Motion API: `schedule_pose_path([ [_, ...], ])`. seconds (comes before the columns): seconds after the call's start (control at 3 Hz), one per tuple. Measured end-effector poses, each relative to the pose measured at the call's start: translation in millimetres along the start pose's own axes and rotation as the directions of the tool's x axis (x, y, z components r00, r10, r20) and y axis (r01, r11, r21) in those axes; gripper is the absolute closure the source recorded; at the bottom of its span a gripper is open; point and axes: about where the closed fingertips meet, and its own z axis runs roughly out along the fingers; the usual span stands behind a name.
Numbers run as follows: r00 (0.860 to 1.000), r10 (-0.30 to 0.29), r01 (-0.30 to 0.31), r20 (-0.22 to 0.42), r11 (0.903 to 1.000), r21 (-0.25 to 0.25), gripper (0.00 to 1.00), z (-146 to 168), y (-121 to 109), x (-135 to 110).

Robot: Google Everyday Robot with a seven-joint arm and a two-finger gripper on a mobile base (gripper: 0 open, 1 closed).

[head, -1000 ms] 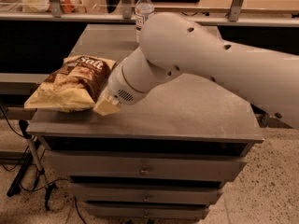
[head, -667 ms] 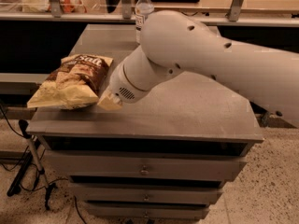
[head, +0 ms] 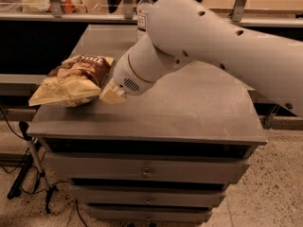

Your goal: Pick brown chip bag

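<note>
Starting nearest the camera, the grey metal drawer cabinet (head: 147,174) shows its stacked drawer fronts. Its flat grey top (head: 199,112) carries the work.

On the left part of that top lies the brown chip bag (head: 71,82), a large crinkly snack packet with a dark brown centre and pale yellow-tan edges. It lies flat, with its near-left corner reaching the cabinet's edge.

Just right of the bag sits the cream-tipped gripper (head: 113,95), low over the surface and at the bag's right edge. Whether it touches the foil is unclear. Whether the gripper is open or closed cannot be told, because the thick white robot arm (head: 213,41) and its wrist housing cover most of it. It may be holding the bag.

The step in hand looks like the start of the lift. Done well, it means rising gently from the top, so the bag's puffy edge stays in the grip. The grip should stay on a fold of foil, not the slack corner.

Behind the arm stands a clear plastic water bottle (head: 143,8), well apart from the bag.
</note>
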Motion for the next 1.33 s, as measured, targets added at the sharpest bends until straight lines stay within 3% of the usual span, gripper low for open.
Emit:
schedule_pose_path([
  [0.67, 1.0, -0.027, 0.027, -0.003, 0.9996, 0.008, 0.17, -11, -6, -10],
  [1.0, 0.999, -0.04, 0.04, 0.001, 0.9992, 0.002, 0.0, -11, -5, -15],
  [1.33, 0.999, -0.042, 0.042, 0.001, 0.9991, 0.001, 0.0, -11, -5, -16],
])
